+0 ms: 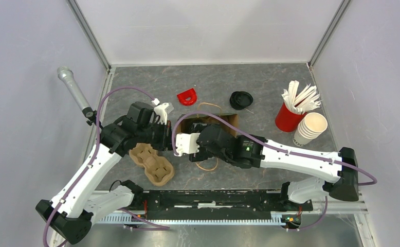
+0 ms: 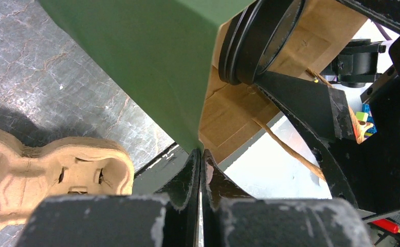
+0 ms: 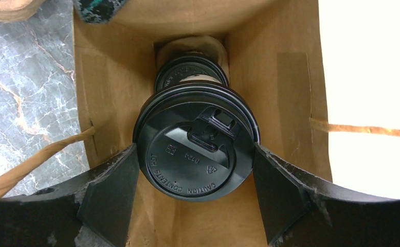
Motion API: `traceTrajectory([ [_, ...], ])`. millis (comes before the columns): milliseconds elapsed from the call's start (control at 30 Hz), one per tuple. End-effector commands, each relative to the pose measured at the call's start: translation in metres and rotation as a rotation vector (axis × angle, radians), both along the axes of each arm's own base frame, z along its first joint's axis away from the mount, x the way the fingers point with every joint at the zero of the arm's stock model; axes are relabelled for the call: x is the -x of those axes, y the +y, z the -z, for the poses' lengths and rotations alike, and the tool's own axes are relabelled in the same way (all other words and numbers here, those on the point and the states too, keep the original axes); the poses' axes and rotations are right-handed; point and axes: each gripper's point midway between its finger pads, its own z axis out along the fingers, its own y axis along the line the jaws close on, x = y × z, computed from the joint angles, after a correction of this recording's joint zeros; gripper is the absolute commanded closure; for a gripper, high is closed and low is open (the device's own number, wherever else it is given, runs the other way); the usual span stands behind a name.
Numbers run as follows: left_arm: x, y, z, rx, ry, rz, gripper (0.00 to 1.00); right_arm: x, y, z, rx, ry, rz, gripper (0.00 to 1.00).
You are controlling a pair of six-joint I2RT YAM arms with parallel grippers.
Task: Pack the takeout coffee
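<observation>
In the left wrist view, I see the left fingers [image 2: 190,177] pressed fully together on the top edge of the paper bag [image 2: 151,67], which is green outside and brown inside. I judge that they pinch it so the mouth is open and the bag cannot slide on the desk [image 2: 43,67]. In the centre of the right wrist view, the right fingers [image 3: 110,190] stand wide apart, one on each side of a takeout coffee cup [image 3: 195,146]. They touch the rim of its black lid, so they seem to hold it inside the bag. Toward the upper middle, deeper in the bag, sits a second lidded cup [image 3: 190,72]. Gripping from the lid side probably lets the cup go down upright beside the other. The cardboard carrier [image 2: 49,170] at lower left lies apart from the bag.
</observation>
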Motion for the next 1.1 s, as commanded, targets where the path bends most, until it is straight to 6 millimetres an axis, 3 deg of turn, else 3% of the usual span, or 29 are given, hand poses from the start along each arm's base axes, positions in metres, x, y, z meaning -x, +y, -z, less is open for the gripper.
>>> traceTrajectory([
  [0, 0.007, -0.006, -0.013, 0.041, -0.032, 0.072, 0.96, -0.008, -0.004, 0.004, -0.009, -0.010, 0.025, 0.51],
  [233, 0.008, -0.007, -0.011, 0.046, -0.029, 0.085, 0.96, -0.006, 0.008, -0.019, -0.071, -0.011, -0.010, 0.51],
  [833, 0.015, -0.009, -0.011, 0.073, -0.026, 0.111, 0.95, -0.009, 0.034, -0.017, -0.167, 0.017, 0.005, 0.51],
  [1067, 0.010, -0.004, -0.011, 0.048, -0.046, 0.068, 0.92, -0.006, 0.027, -0.026, -0.159, 0.018, -0.002, 0.51],
])
